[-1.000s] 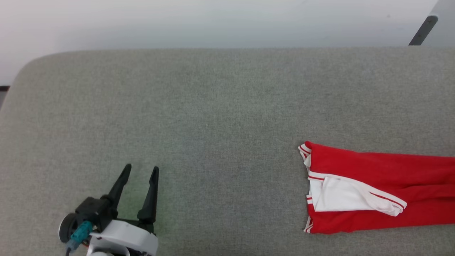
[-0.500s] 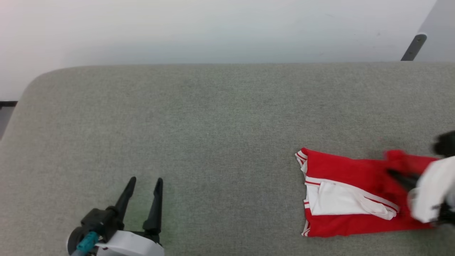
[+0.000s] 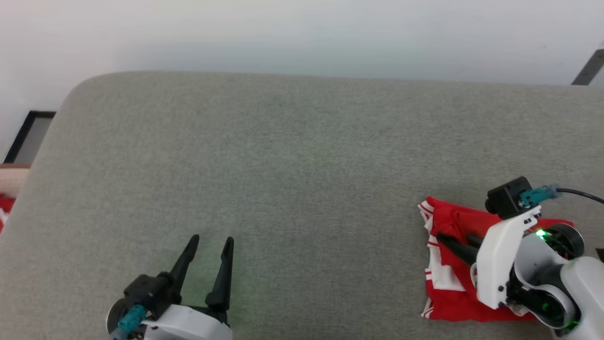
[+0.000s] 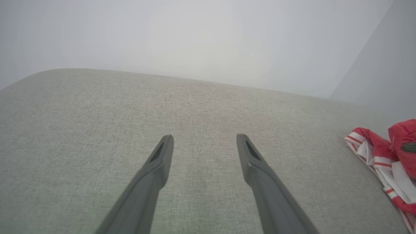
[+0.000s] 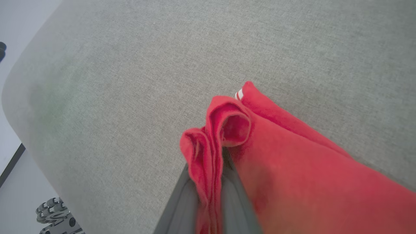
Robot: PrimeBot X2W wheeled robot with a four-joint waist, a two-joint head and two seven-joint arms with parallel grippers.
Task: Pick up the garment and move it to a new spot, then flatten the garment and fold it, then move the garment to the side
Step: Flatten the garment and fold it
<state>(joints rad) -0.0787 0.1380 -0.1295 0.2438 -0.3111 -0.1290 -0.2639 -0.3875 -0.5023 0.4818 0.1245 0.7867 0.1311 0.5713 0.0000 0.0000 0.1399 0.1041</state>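
Observation:
The garment, red with white sleeve and striped trim, lies bunched at the lower right of the grey cushion. My right gripper reaches over it from the right, pointing left. In the right wrist view a doubled red fold of the garment is pinched between the two fingers, so my right gripper is shut on it. My left gripper rests open at the lower left, far from the cloth. The left wrist view shows my left gripper with nothing between its fingers and the garment's striped edge at the far right.
The cushion's rounded left edge drops to the floor, where a dark frame and a red scrap show. A grey metal leg stands at the upper right. The robot's wheeled base appears beneath the cushion's edge.
The head camera has shifted. My right arm came in from the right and carried the garment's right end leftwards over itself, so the long cloth is now a short bunch. The left gripper stayed put.

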